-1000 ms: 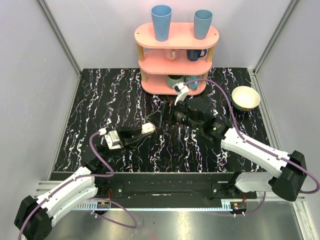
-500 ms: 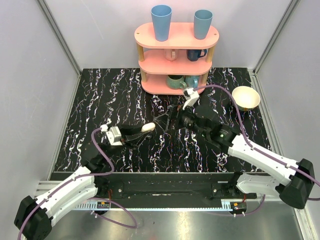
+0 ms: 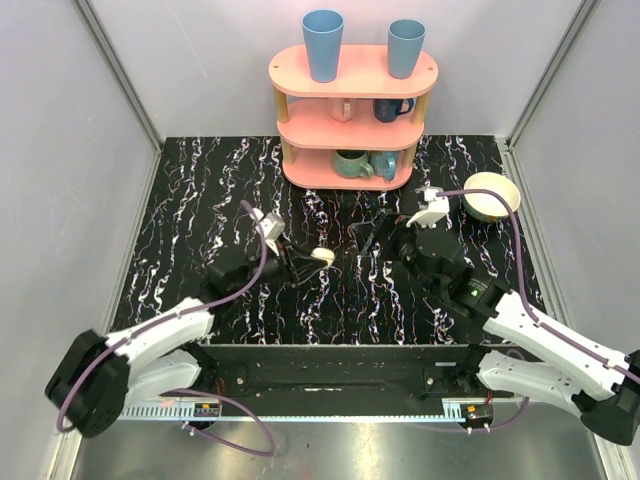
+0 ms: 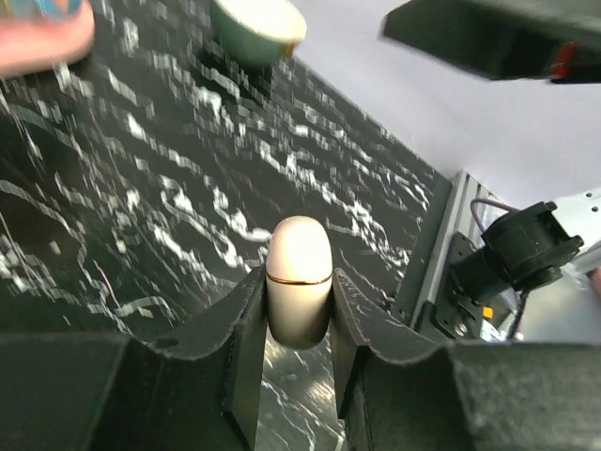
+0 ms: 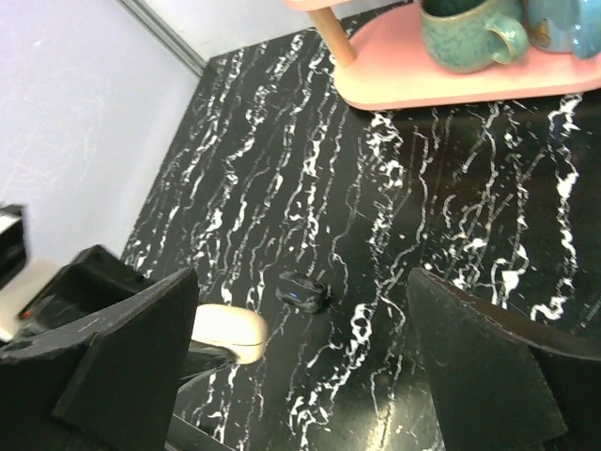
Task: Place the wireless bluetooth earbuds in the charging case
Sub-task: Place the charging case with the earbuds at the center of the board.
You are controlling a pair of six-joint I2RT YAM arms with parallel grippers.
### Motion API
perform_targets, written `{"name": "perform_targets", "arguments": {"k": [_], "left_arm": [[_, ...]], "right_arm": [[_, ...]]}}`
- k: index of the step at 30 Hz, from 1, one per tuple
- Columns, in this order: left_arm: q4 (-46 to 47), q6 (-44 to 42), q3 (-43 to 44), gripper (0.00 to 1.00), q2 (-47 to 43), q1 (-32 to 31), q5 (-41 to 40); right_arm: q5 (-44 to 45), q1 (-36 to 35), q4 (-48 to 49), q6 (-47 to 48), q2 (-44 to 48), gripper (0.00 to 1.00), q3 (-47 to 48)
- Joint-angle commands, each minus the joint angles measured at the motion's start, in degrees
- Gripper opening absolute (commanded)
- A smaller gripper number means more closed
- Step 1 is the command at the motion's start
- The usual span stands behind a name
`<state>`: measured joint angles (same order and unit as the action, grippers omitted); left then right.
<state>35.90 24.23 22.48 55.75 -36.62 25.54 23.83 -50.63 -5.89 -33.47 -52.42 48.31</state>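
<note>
Left end effector clamps the smooth, pebble-shaped cream charging case, lid shut, over the black marbled bench; right end effector hangs nearby, spread wide, empty.

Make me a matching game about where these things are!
Things:
1. charging case
2. cream bowl
3. blue cups
4. green mug

Places:
A. on top of the pink shelf
B. on the bottom level of that shelf
C. gripped by the left gripper
D. on the table, back right

Pairs: 1-C, 2-D, 3-A, 4-B
</note>
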Motion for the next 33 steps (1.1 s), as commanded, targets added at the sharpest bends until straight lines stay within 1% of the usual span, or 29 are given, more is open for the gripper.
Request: {"name": "perform_targets", "arguments": {"k": [1, 2, 11, 19, 24, 27, 31, 33], "left_arm": [[6.10, 12.06, 3.01, 0.00, 8.83, 0.24, 2.94], [6.89, 14.33, 3.01, 0.00, 10.16, 0.06, 2.85], [11.29, 20.41, 4.41, 0.00, 23.43, -0.90, 0.22], [15.59, 24.19, 4.68, 0.00, 31.69, -4.16, -8.21], [18.76, 27.71, 5.11, 0.00, 37.31, -6.36, -11.21], [22.01, 30.34, 5.56, 0.00, 41.09, -6.80, -11.04], [30.43, 34.13, 4.51, 0.00, 45.76, -7.23, -10.69], [31.51, 34.75, 4.33, 0.00, 46.73, -7.41, -10.95]], "right_arm": [[4.38, -0.17, -2.19, -1.07, 1.88, 1.00, -1.20], [4.46, -0.17, -2.28, -0.98, 2.15, 1.00, -1.55], [5.70, -0.08, -2.63, -0.19, 2.94, 1.00, -2.79], [3.94, -0.08, -2.64, 0.43, 3.90, 1.00, -3.31], [3.76, -0.08, -2.81, 0.34, 6.28, 1.00, -4.72], [4.20, -0.08, -2.99, 0.51, 7.51, 1.00, -5.25], [4.73, -0.08, -3.51, 0.95, 8.21, 1.00, -5.25], [4.90, -0.08, -3.69, 1.22, 8.30, 1.00, -5.07]]}}
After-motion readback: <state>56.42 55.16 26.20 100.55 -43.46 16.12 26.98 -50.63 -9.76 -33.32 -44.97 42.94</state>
